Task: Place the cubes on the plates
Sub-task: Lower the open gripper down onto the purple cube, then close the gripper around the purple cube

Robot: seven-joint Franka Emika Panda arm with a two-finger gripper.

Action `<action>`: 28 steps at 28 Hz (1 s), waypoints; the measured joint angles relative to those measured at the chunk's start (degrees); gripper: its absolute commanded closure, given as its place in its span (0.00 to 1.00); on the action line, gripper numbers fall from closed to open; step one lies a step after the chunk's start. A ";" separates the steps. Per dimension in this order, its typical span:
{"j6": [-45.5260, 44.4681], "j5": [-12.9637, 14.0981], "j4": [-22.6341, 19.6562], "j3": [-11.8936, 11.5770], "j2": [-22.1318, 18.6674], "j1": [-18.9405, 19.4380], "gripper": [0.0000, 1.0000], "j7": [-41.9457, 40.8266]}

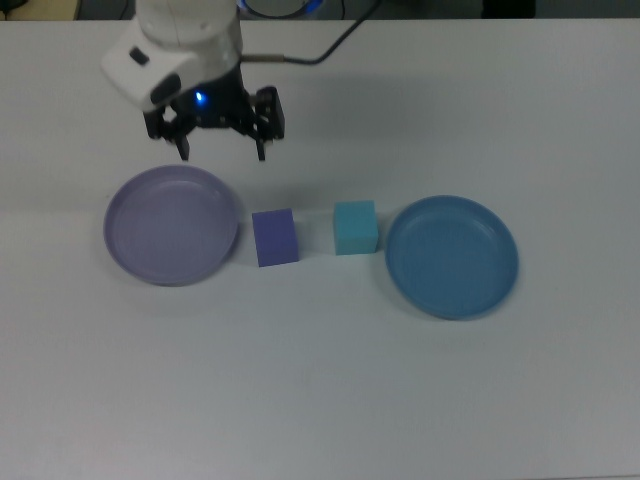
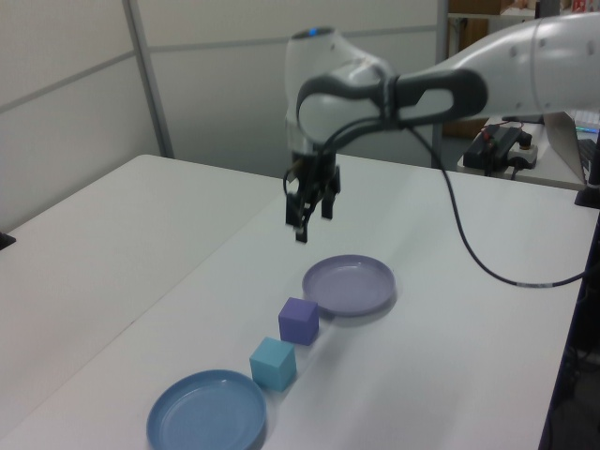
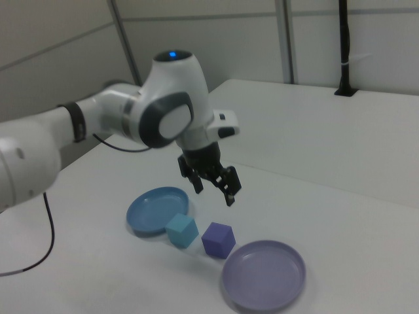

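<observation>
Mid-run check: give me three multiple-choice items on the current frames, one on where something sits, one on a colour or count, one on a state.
1. In the top view, what lies directly between the two plates?
A. Both cubes, side by side
B. Only the gripper
C. Nothing

2. How many cubes lie inside a plate?
A. Two
B. One
C. None

3. What is the gripper doing?
A. Shut on the purple cube
B. Open, holding nothing, above the table
C. Resting inside the blue plate

Answers:
1. A: the purple cube and the turquoise cube sit in a row between the lavender plate and the blue plate.
2. C: both plates are empty and both cubes rest on the table.
3. B: the gripper has its fingers spread with nothing between them, and the left view shows it off the surface, clear of the cubes.
</observation>
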 measured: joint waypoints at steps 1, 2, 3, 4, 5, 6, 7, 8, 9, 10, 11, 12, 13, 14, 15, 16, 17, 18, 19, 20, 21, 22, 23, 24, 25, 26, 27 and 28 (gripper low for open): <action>1.14 -0.03 -0.36 0.01 0.74 0.31 0.00 -0.09; 2.30 -0.19 -0.77 0.01 1.56 0.66 0.00 -0.10; 3.44 -0.50 -1.19 0.02 2.37 1.08 0.00 -0.11; 4.91 -1.10 -1.71 0.02 3.48 1.67 0.00 -0.10; 5.92 -1.58 -2.09 0.03 4.29 2.09 0.00 -0.10; 6.83 -2.09 -2.42 0.03 4.98 2.46 0.00 -0.10; 7.74 -2.59 -2.78 0.03 5.66 2.80 0.00 -0.10; 8.46 -2.98 -3.03 0.03 6.27 3.08 0.00 -0.10; 9.00 -3.27 -3.25 0.03 6.80 3.34 0.00 -0.10; 9.53 -3.58 -3.47 0.03 7.42 3.62 0.00 -0.10; 9.63 -3.79 -3.56 0.03 7.71 3.76 0.00 -0.10; 9.63 -4.17 -3.61 0.03 7.99 3.88 0.00 -0.10; 9.63 -4.61 -3.65 0.03 8.23 3.97 0.00 -0.10; 9.63 -5.31 -3.70 0.03 8.55 4.12 0.00 -0.10; 9.64 -5.70 -3.73 0.03 8.73 4.20 0.00 -0.10; 9.64 -6.14 -3.78 0.04 8.94 4.34 0.00 -0.10; 9.64 -6.55 -3.85 0.04 9.20 4.53 0.00 -0.10; 9.64 -6.94 -3.90 0.04 9.50 4.74 0.00 -0.10; 9.76 -7.47 -3.96 0.04 10.01 5.09 0.00 -0.10; 9.92 -7.78 -3.99 0.05 10.36 5.34 0.00 -0.08; 10.09 -8.13 -4.06 0.05 10.69 5.56 0.00 -0.06; 10.25 -8.47 -4.15 0.05 11.01 5.72 0.00 -0.05; 10.39 -8.76 -4.24 0.05 11.32 5.86 0.00 -0.04; 10.52 -9.08 -4.29 0.05 11.69 5.97 0.00 -0.04; 10.57 -9.23 -4.30 0.05 11.87 6.00 0.00 -0.04; 10.59 -9.33 -4.30 0.04 12.01 6.02 0.00 -0.04; 10.59 -9.40 -4.30 0.04 12.10 6.02 0.05 -0.04; 10.59 -9.45 -4.30 0.03 12.17 6.02 0.30 -0.04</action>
